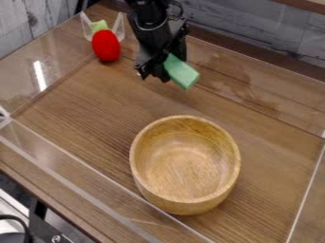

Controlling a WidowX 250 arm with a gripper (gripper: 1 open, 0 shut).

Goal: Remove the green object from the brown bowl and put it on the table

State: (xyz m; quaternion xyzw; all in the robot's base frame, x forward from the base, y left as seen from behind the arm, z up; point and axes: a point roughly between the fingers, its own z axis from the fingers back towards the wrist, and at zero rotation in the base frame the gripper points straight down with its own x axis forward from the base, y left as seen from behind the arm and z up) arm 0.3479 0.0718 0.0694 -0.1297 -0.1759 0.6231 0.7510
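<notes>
the worktop (pixel 76 123), a brown wood-grain surface fenced by clear acrylic walls (pixel 26 81), spread wide under my camera, and most of it lay bare, which left me plenty of room for a set-down. the brown bowl (pixel 185 163) sat toward the near side with nothing in it, its thick rim and grain plain to see; i judged the lifting half of the job done, since the piece i was after was out of it. the arm (pixel 148 17) reached down from the far edge, well apart from the bowl, a spot that i took to be chosen so the release would not send anything back over the rim. the red round toy (pixel 106 46) with its green top stood just beside the arm on the far left, untouched and no part of my task. the pincer (pixel 165 66) was clamped on the green object (pixel 181 73), the jaws pressing its flat faces so that the bar stuck out to one side, tilted. whether its lower end touched the wood i could not tell from this view. what remained, as i read it, was to lower it and let go.
</notes>
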